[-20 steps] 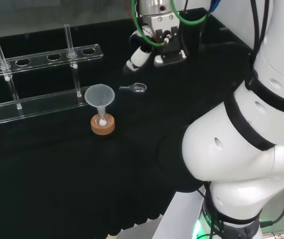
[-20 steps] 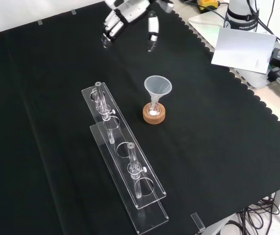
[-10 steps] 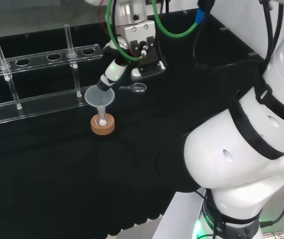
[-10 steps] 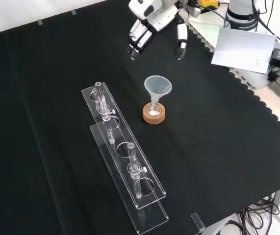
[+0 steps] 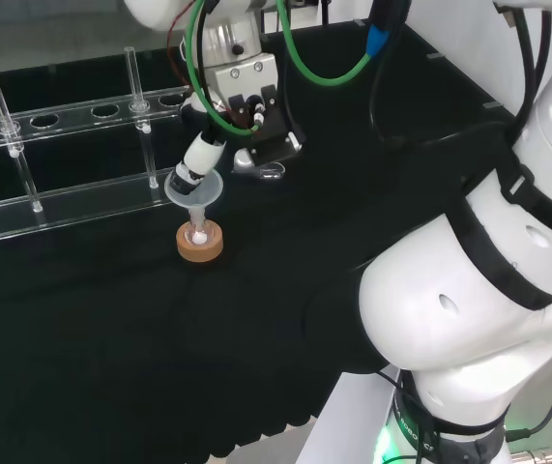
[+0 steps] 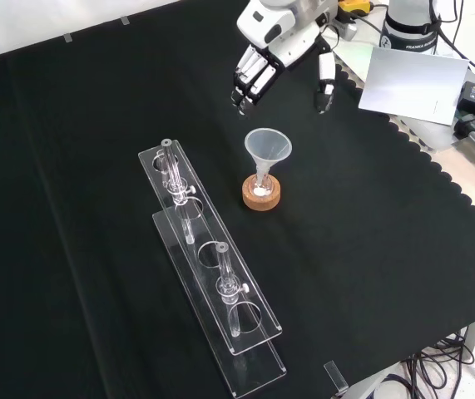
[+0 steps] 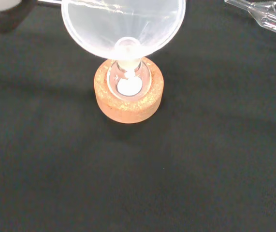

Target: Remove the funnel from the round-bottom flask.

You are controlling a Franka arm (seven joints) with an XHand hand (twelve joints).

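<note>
Head view: the hand [image 5: 242, 92] has come leftward since half a second ago, and one finger now overlaps the rim of the funnel [image 5: 194, 187]; whether they touch I cannot tell. The funnel stands stem-down in the round-bottom flask [image 5: 198, 232], seated in a cork ring [image 5: 201, 247]. A small glass stopper [image 5: 268, 172] is half hidden under the hand.

Front view: the hand [image 6: 280, 37] has moved right, hanging just above the funnel [image 6: 268, 148], fingers [image 6: 249, 83] and thumb spread and released, holding nothing. A clear rack [image 6: 212, 274] stands left.

Wrist view: the flask [image 7: 128, 79] is faint glass with something white at its bottom, beneath the funnel's [image 7: 123, 24] cone.
</note>
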